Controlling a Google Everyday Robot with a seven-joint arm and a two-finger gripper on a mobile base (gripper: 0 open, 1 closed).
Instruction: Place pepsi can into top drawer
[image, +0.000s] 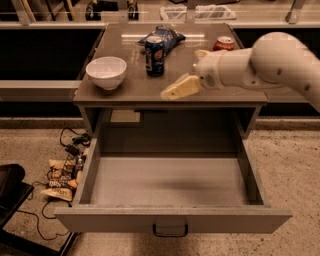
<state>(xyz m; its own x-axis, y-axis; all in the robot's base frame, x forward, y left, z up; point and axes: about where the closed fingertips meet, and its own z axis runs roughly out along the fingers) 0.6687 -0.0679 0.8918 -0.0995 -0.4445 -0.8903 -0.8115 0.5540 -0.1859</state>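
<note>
**Reach not yet closed: can on the top, drawer open**

On the left of the counter (125, 92) sits one white bowl (106, 71). Just right of it the can (154, 55) stands upright, the one blue bag (162, 36) a little behind it. My claw (190, 70) hangs over the counter's front right part, to the right of the can and apart from it. Its fingers (177, 89) are spread and grasp nothing. Behind my wrist is one red can (224, 43), which is not my target.

Below, the one drawer (170, 219) is pulled out, and I see nothing inside it.

I judge that I am in the approach, before any grasp. The next move calls for sliding left until the can sits between my fingers, without nudging the bag or bowl. Then I clench, lift clear of the edge and lower into the drawer.

Count: one bowl, one pepsi can, one bag, one red can, one drawer, one claw.
</note>
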